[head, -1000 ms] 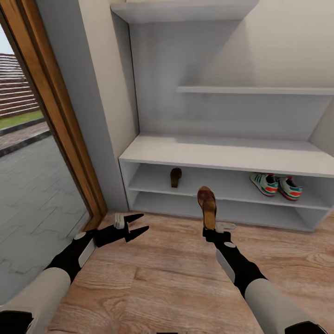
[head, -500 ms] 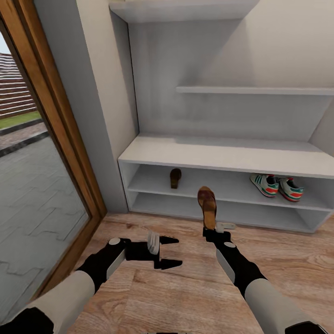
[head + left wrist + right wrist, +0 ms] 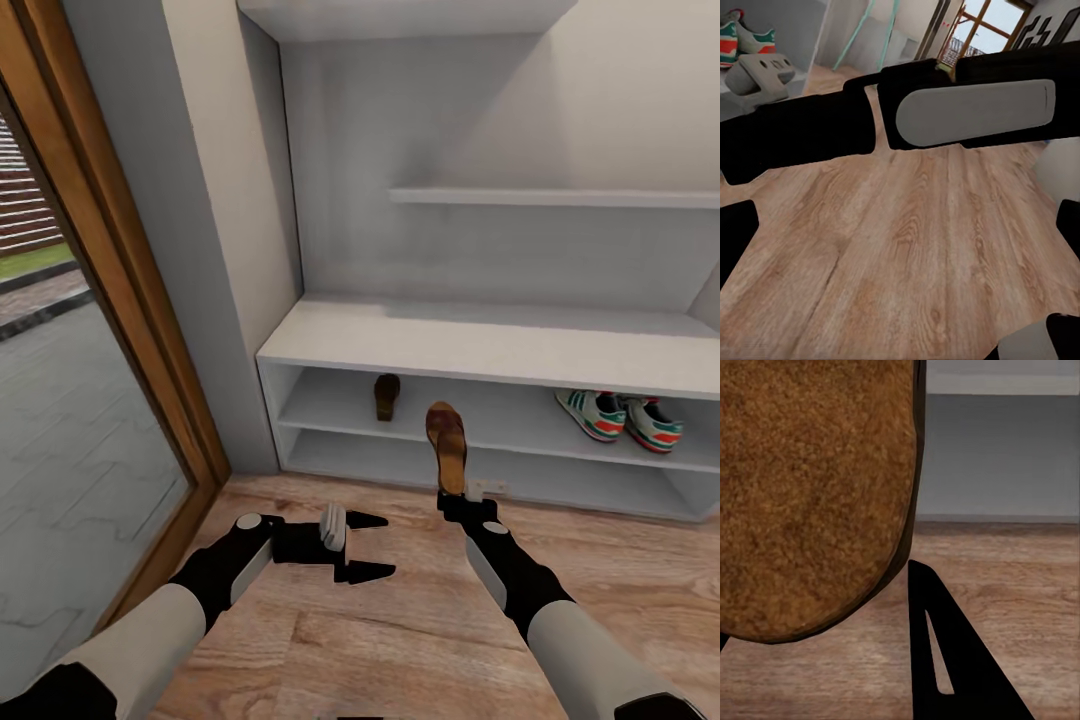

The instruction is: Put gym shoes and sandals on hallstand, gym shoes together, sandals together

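In front of the rack [image 3: 480,350], the right gripper [image 3: 455,497] pinches the last sandal [image 3: 447,444] heel-down above the floor [image 3: 420,630]. The left gripper [image 3: 362,546] hangs spread and empty. One sandal [image 3: 386,396] and both sneakers [image 3: 620,415] already sit on the middle shelf; only this one remains.

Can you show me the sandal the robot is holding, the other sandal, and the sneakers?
held sandal [image 3: 447,440], head view, its tan sole
shelved sandal [image 3: 386,396], head view, its middle
gym shoes [image 3: 598,414], head view, left shoe's side
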Controlling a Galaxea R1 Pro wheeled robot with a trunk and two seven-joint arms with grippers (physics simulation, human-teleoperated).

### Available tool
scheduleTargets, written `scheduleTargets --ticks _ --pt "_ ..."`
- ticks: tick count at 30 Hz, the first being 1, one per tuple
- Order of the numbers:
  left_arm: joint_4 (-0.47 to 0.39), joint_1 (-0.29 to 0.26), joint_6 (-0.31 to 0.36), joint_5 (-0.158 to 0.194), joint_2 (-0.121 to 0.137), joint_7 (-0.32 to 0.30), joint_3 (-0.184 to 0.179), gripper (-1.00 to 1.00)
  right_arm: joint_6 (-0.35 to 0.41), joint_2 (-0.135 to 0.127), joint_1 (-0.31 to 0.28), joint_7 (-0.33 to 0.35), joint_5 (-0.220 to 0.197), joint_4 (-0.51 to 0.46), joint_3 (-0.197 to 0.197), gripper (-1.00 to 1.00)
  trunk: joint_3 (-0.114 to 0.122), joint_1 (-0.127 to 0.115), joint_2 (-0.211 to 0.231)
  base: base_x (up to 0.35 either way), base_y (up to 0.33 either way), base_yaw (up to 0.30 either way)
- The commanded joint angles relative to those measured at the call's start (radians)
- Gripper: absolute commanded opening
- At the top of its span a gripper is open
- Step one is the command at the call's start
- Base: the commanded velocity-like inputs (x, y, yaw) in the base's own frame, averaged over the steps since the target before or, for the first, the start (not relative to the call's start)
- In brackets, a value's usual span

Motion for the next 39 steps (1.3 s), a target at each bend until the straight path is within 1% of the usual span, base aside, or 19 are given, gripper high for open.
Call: scheduleTargets --ticks 1,7,14,21,32,39 --pt "0.001 -0.001 -0.010 0.006 0.001 0.001 -0.005 1.00 0.006 -0.001 0.000 -0.008 -0.004 -0.002 0.006 -1.00 -0.001 0.000 0.000 0.124 0.028 0.000" --pt "0.001 -0.001 -0.010 0.006 0.000 0.001 -0.005 1.00 0.006 -0.001 0.000 -0.008 -0.004 -0.002 0.006 -1.00 -0.001 0.000 0.000 0.058 0.015 0.000" --pt "0.001 -0.001 -0.009 0.006 -0.002 0.001 -0.005 1.00 0.006 -0.001 0.000 -0.008 -0.004 -0.002 0.006 -1.00 -0.001 0.000 0.000 0.237 0.124 0.000" --pt "0.001 -0.001 -0.009 0.006 -0.002 0.001 -0.006 1.00 0.006 -0.001 0.000 -0.008 -0.004 -0.002 0.006 -1.00 -0.001 0.000 0.000 0.080 0.023 0.000" --pt "0.001 -0.001 -0.009 0.006 -0.002 0.001 -0.007 1.00 0.006 -0.001 -0.001 -0.008 -0.004 -0.002 0.006 -1.00 -0.001 0.000 0.000 0.303 0.023 0.000" --pt "0.001 -0.001 -0.009 0.006 -0.002 0.001 -0.007 1.00 0.006 -0.002 -0.001 -0.008 -0.004 -0.002 0.006 -1.00 -0.001 0.000 0.000 0.089 0.000 0.000"
